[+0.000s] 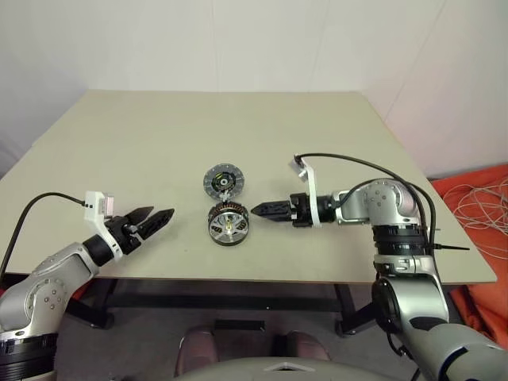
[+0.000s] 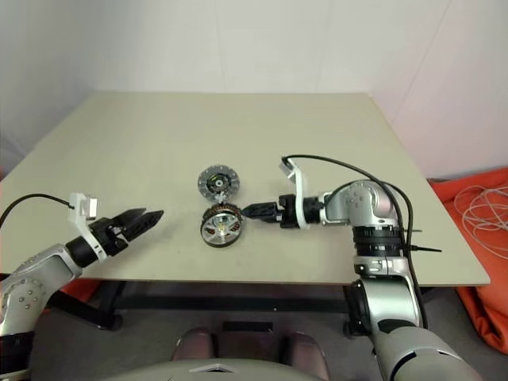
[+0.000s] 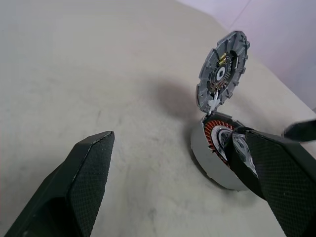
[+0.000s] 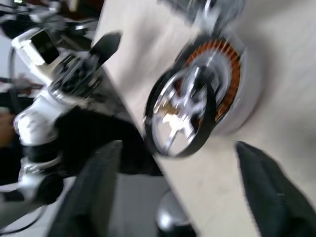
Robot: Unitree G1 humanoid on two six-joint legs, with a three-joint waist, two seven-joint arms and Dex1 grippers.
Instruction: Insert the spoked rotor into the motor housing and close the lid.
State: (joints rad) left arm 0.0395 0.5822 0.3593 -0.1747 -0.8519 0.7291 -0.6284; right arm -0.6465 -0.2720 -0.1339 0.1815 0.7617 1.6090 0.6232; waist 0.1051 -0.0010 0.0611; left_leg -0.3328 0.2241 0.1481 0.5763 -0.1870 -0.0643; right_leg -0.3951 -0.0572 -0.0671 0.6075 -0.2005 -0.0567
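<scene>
The motor housing stands on the table with its copper windings showing. The spoked rotor, a black-rimmed ring with silver spokes, rests tilted on the housing's open top and hangs over the side nearer the table's front edge. Just beyond the housing, the dark grey lid stands tilted up off the table, joined to its far rim. My right gripper points at the housing from the right, a short gap away, open and holding nothing. To the left of the housing my left gripper hovers open and empty. One left finger hides part of the rotor.
The housing sits close to the table's front edge. Wide bare tabletop stretches behind and to both sides. An orange cloth with white cables lies on the floor at the right.
</scene>
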